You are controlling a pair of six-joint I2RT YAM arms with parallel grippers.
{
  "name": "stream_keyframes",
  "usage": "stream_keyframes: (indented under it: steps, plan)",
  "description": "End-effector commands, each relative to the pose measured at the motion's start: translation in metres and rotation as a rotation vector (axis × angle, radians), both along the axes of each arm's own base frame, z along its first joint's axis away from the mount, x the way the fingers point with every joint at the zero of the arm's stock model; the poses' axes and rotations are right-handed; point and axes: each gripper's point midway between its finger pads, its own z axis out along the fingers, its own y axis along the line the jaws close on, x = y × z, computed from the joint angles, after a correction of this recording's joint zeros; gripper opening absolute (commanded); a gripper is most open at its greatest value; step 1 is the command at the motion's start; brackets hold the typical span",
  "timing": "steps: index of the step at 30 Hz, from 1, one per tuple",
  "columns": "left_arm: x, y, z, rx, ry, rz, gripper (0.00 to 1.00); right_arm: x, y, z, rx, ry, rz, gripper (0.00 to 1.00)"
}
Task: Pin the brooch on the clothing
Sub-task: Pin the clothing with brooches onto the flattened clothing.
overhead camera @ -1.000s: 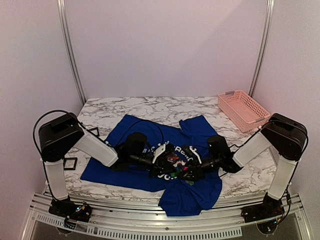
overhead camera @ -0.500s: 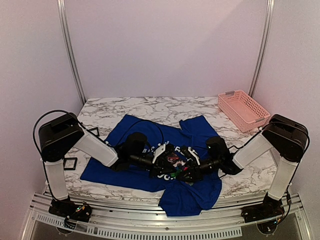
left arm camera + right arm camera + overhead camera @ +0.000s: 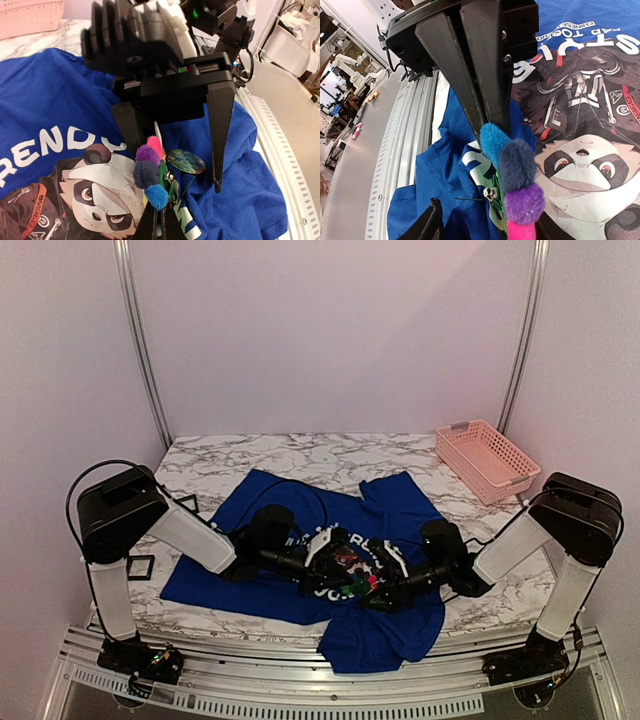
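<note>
**Soft brooch poised over shirt print**

Light, squashy multicoloured pom-pom flower brooch [image 3: 150, 170], probably best gripped by its stiff metal back. Pinched in pressed-together left jaws, just above the royal-blue T-shirt [image 3: 250, 540]'s panda print. Straddled by spread right jaws.

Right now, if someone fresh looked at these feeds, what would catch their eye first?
The fuzzy multicoloured brooch pops first, pinched in the left arm's fingers beside the panda print on the blue T-shirt. The right arm's fingers stand open on either side of it, facing the left. A pink basket sits at the table's far right corner.
</note>
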Motion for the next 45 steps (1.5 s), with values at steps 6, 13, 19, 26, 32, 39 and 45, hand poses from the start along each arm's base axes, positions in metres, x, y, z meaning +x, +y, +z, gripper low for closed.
stream_keyframes:
  steps: [6, 13, 19, 26, 32, 39, 45]
  plan:
    - [0.001, 0.002, -0.003, 0.002, 0.003, -0.005, 0.00, 0.001, 0.004, -0.015, -0.036, 0.061, 0.028, 0.46]
    - [0.003, 0.001, -0.003, 0.004, 0.008, -0.005, 0.00, 0.007, 0.001, -0.015, -0.031, 0.075, 0.008, 0.41]
    - [0.003, 0.001, -0.004, 0.007, 0.011, -0.005, 0.00, 0.009, 0.002, -0.014, -0.031, 0.083, 0.000, 0.45]
    - [0.002, 0.001, -0.003, 0.004, 0.009, -0.007, 0.00, 0.012, 0.003, -0.014, -0.030, 0.092, -0.003, 0.39]
    - [0.002, 0.001, -0.004, 0.004, 0.008, -0.007, 0.00, 0.018, 0.003, -0.013, -0.024, 0.105, -0.016, 0.35]
    - [0.002, 0.001, -0.003, 0.003, 0.008, -0.006, 0.00, 0.024, 0.000, -0.015, -0.027, 0.121, -0.039, 0.30]
    - [0.002, 0.001, -0.003, 0.001, 0.008, -0.009, 0.00, 0.028, -0.001, -0.017, -0.037, 0.128, -0.063, 0.28]
